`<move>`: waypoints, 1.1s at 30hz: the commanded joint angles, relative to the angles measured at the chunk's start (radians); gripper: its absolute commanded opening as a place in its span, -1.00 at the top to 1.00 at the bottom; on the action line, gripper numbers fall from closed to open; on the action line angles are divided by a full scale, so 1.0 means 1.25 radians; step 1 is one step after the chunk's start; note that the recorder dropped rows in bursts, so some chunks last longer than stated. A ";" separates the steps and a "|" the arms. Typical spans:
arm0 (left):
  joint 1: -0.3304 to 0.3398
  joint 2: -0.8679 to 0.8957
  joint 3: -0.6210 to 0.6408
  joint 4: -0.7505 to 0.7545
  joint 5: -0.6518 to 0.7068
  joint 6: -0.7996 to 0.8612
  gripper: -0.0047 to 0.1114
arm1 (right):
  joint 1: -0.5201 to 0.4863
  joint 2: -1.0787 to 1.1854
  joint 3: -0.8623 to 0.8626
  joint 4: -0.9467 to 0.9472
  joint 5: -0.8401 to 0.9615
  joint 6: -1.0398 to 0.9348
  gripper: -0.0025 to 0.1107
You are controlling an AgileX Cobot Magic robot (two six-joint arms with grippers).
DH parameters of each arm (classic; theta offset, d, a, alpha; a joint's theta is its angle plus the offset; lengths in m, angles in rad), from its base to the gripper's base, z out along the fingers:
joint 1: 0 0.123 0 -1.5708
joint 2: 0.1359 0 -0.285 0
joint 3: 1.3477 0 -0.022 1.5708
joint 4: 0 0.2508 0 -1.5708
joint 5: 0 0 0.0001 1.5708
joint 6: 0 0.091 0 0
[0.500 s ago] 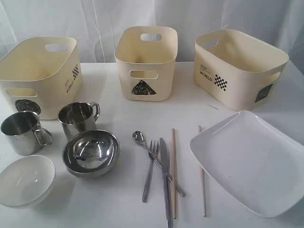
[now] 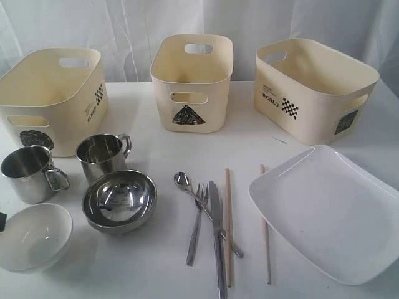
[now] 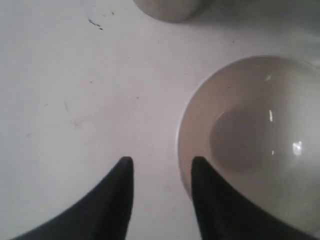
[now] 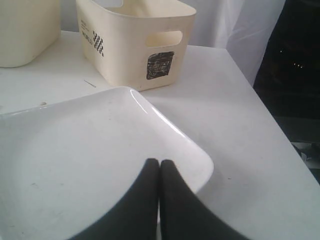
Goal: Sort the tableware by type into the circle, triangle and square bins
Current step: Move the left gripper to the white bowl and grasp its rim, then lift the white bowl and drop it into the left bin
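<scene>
Backdrop: white curtain folds hang behind your table (image 2: 156,274); its top is white too, faintly scuffed in the left wrist view.
Change: a dark sliver (image 2: 2,222) now shows at the exterior view's left edge, just beside the white bowl (image 2: 31,237), where bare table lay half a second ago; it is probably the tip of your left gripper (image 3: 161,167), though too little shows to be sure; everything else lies as it did.
Bins: circle bin (image 2: 50,93), triangle bin (image 2: 192,81) and square bin (image 2: 312,87) stand along the far side, apart from one another.
Left group: steel mug (image 2: 28,173) beside second steel mug (image 2: 101,154); steel bowl (image 2: 120,199) just in front of them; the white bowl nearest the front.
Middle: spoon (image 2: 182,180), fork (image 2: 196,224) and knife (image 2: 217,237) overlap; one chopstick (image 2: 228,218) lies just beside the knife; the other chopstick (image 2: 265,230) runs along the plate's edge.
Plate: large white plate (image 2: 330,212) lies front right.
Left arm: fingers parted with nothing between; one shows at the white bowl's rim, the other over bare table.
Right arm: right gripper (image 4: 159,162) has its fingers pressed together on nothing, over a corner of the plate.
</scene>
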 commanded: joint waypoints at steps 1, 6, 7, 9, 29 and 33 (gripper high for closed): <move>-0.002 0.050 -0.004 -0.118 -0.043 0.048 -0.06 | 0.001 -0.004 0.001 0.000 -0.006 -0.001 0.96; -0.002 0.116 -0.004 -0.119 -0.138 0.065 -0.04 | 0.001 -0.004 0.001 0.000 -0.006 -0.001 0.96; -0.002 0.142 -0.004 -0.119 -0.167 0.074 -0.04 | 0.001 -0.004 0.001 0.000 -0.006 -0.001 0.96; -0.002 0.207 -0.009 -0.119 -0.209 0.076 -0.02 | 0.001 -0.004 0.001 0.000 -0.006 -0.001 0.96; -0.002 0.032 -0.511 0.021 -0.555 0.137 0.92 | 0.001 -0.004 0.001 0.000 -0.006 -0.001 0.96; -0.002 0.197 -0.510 0.027 -0.751 0.070 0.92 | 0.001 -0.004 0.001 0.000 -0.006 -0.001 0.96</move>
